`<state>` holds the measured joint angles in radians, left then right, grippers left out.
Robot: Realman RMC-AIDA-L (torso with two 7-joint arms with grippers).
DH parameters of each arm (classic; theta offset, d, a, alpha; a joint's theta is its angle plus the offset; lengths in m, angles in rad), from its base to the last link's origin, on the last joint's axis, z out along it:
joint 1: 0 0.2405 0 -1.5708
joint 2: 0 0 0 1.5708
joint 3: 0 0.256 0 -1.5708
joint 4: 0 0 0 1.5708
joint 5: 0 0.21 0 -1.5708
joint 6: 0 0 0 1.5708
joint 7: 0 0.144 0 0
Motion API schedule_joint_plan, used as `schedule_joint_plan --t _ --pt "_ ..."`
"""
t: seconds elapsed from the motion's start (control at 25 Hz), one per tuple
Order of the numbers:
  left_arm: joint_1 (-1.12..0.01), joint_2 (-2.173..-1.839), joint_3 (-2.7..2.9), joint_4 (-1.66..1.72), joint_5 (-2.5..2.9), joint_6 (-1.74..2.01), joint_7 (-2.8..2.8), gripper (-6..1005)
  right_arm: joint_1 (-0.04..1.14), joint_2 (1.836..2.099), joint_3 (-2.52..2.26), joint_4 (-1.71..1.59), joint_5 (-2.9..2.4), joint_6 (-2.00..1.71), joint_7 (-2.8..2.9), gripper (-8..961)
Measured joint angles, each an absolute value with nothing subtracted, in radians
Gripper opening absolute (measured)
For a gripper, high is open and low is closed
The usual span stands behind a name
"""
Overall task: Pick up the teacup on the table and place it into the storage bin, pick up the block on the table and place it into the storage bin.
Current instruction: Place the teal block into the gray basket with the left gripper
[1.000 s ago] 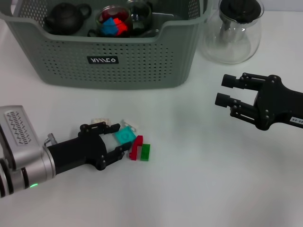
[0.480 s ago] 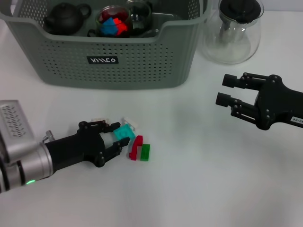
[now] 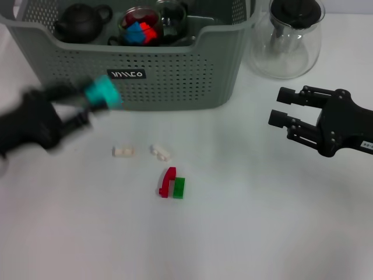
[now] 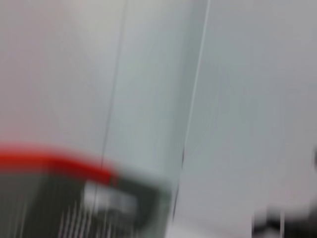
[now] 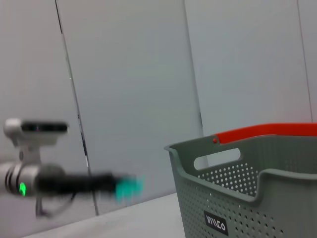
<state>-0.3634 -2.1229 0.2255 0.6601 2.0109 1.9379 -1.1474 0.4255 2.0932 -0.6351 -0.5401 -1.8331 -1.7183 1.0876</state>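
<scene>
Head view first: my left gripper (image 3: pixel 87 105) is raised off the white table (image 3: pixel 245 221), pinching the small teal plastic block (image 3: pixel 102 94) between its fingers, so the block rides at my tip, just short of the front wall of the large grey-green perforated plastic storage bin (image 3: pixel 175 70). I judge I hold it high so it can clear that rim. Inside the bin, beyond my tip, a clear glass teacup holding red and blue blocks (image 3: pixel 140 26) sits by a small dark teapot (image 3: pixel 81 22). Below me on the table lie two pale blocks, a red block (image 3: pixel 168 182) and a green block (image 3: pixel 179 187). My right gripper (image 3: pixel 285 116) waits well apart, fingers spread, empty. Left wrist view shows part of the bin, blurred. Right wrist view shows the teal block (image 5: pixel 126 188) at my left tip, approaching the bin (image 5: pixel 233 198).
</scene>
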Motion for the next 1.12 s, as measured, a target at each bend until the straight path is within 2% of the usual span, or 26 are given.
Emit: schedule_joint_plan --t 0.32,0.44,0.6,0.76,1.12 --pt "-0.547 -2.024 0.170 0.802 1.792 1.964 -1.617 432 0.431 2.093 -0.635 -0.531 -1.835 -1.714 1.088 504" --pt "-0.633 -1.982 0.246 0.856 1.812 1.840 -1.751 436 0.432 2.094 -0.635 -0.530 -1.836 -1.713 1.088 504" --pt "-0.710 -1.948 0.458 0.914 1.919 1.638 -1.889 442 0.434 2.094 -0.635 -0.529 -1.836 -1.713 1.088 504" --pt "-0.783 -1.951 0.671 0.942 2.104 1.424 -2.019 447 0.435 2.094 -0.635 -0.529 -1.834 -1.713 1.088 504" --pt "-0.856 -2.013 0.927 0.931 2.433 1.112 -2.315 460 0.437 2.094 -0.635 -0.529 -1.833 -1.712 1.088 504"
